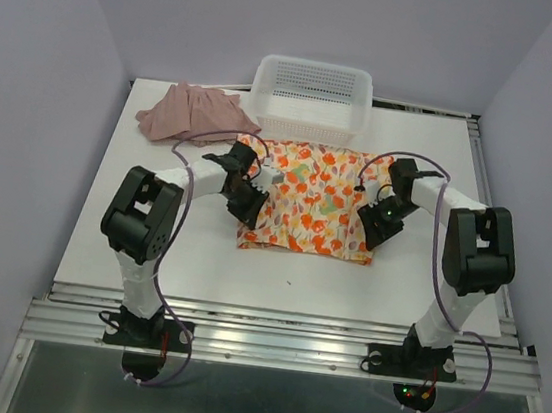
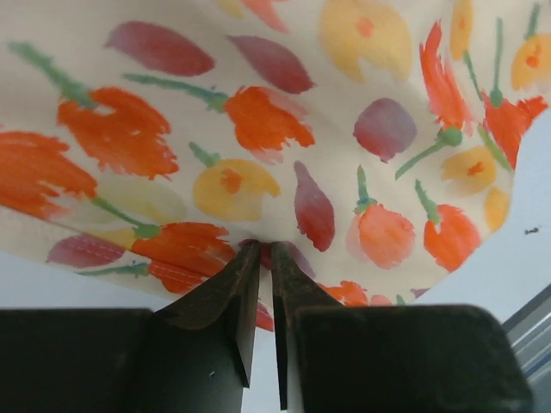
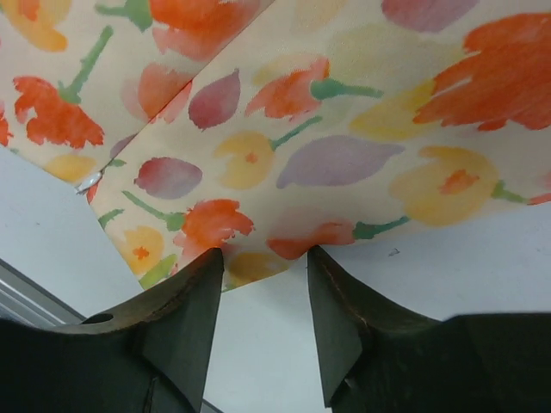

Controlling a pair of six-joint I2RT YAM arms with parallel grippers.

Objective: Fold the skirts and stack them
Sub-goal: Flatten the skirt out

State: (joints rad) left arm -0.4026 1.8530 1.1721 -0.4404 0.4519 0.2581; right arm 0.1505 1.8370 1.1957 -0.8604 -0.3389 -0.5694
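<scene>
While no fold is yet seen in either garment, the task is judged to be at its start. At the far left of the table (image 1: 150, 251) the pink skirt (image 1: 197, 113) is seen crumpled, just beside the basket (image 1: 315, 70); both its folding and the stacking are left to be done. The left gripper (image 1: 248, 206) is set at the left edge of the printed skirt (image 1: 309, 199), and its jaws are pressed nearly together with the hem pinched at their tips. The printed skirt is spread flat at the table's middle, just in front of the basket. Its long axis is laid left to right, parallel to the near edge; which edge is the waist cannot be told. At its right edge the right gripper (image 1: 373, 223) is placed with jaws apart, the hem lying at their tips but not clamped. A first fold is judged to be in preparation.
</scene>
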